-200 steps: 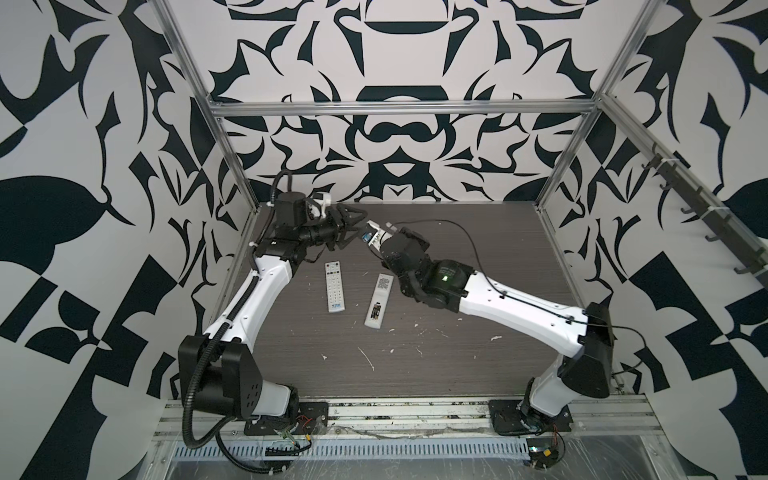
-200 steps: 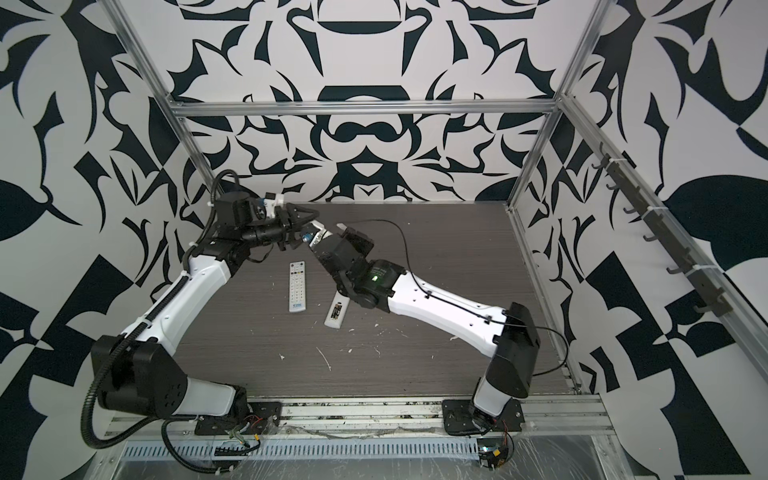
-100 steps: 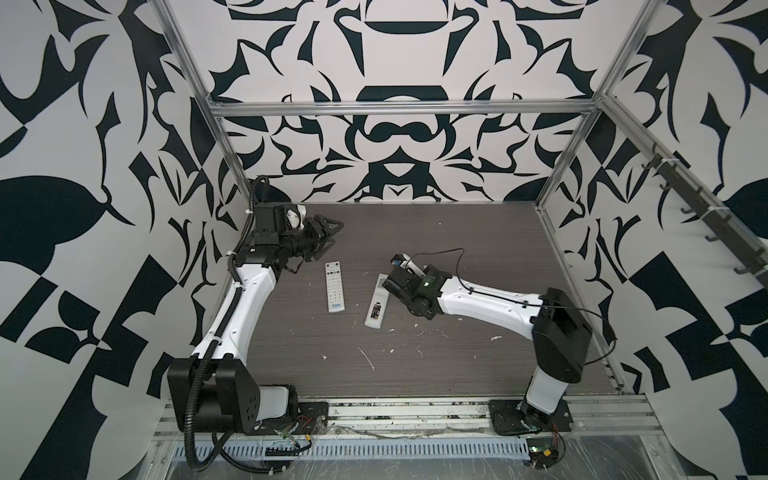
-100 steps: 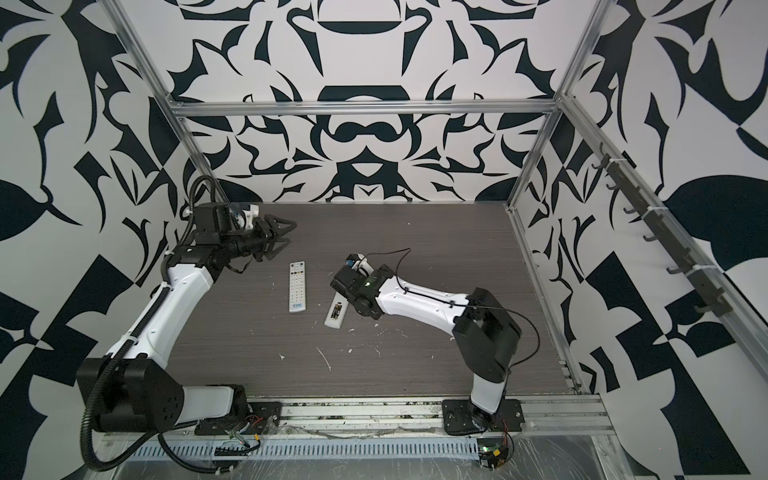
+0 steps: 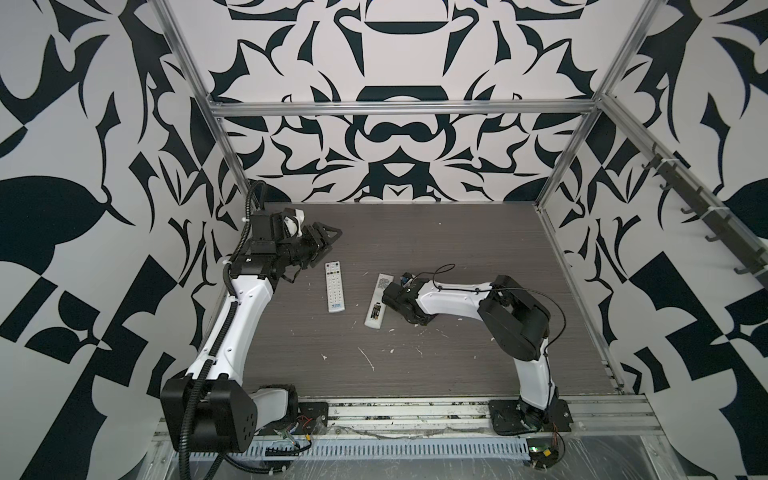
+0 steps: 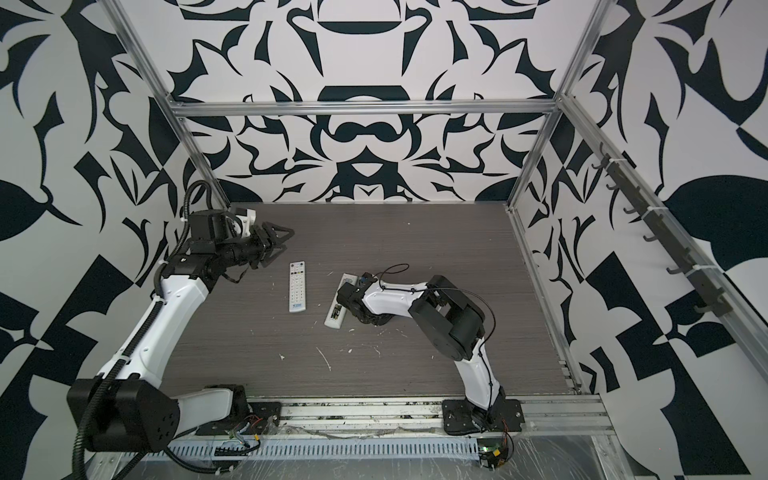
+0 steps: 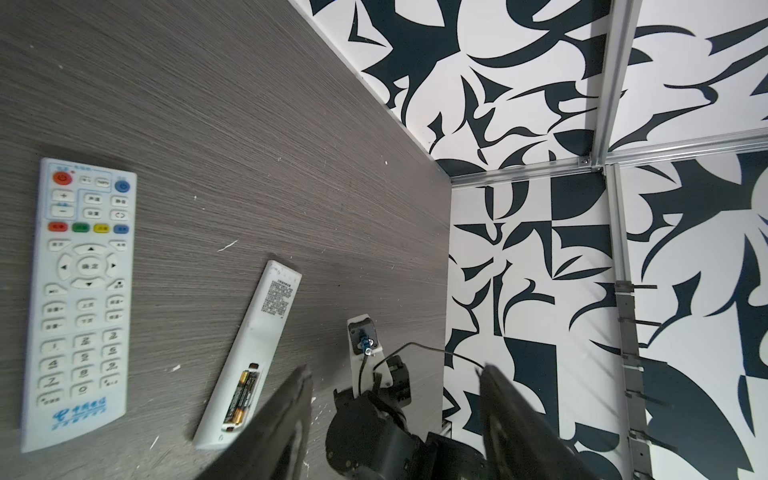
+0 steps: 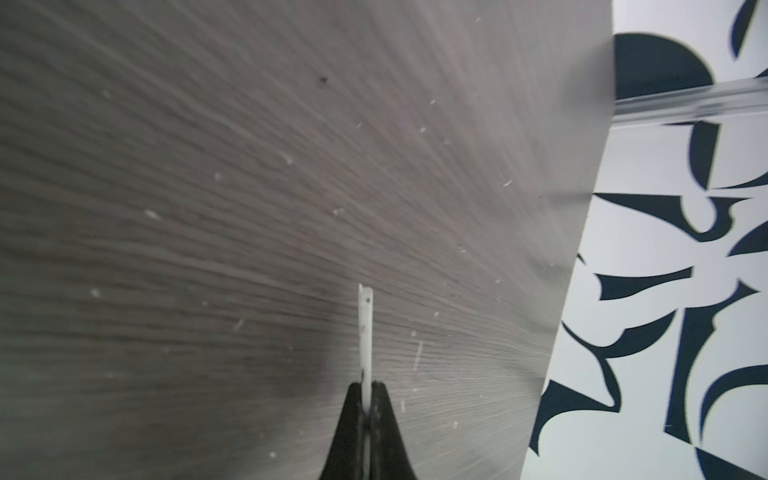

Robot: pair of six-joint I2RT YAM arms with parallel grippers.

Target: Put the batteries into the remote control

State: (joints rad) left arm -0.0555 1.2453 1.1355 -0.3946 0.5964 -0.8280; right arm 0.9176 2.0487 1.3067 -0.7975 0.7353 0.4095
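A white remote control (image 7: 249, 353) lies face down with its back compartment open. Two dark, gold-banded batteries (image 7: 243, 395) sit side by side in it; in both top views they show as a dark patch (image 5: 377, 309). My left gripper (image 7: 395, 369) hangs open and empty above the table's back left (image 5: 328, 239), apart from both remotes. My right gripper (image 8: 365, 384) is shut on a thin white strip (image 8: 365, 332) seen edge-on, close over the table. In both top views it sits low, just right of the face-down remote (image 5: 419, 320), with its fingers mostly hidden under the wrist.
A second white remote (image 5: 334, 286) lies face up, buttons showing, left of the face-down one (image 6: 297, 286). White flecks and scraps (image 5: 368, 359) litter the wood-grain table (image 5: 457, 249). Patterned walls and aluminium posts (image 5: 552, 183) close in the back and sides.
Both grippers were close together above the back of the table. The left has drawn back to the left; the right arm has folded back and dropped beside the face-down remote.
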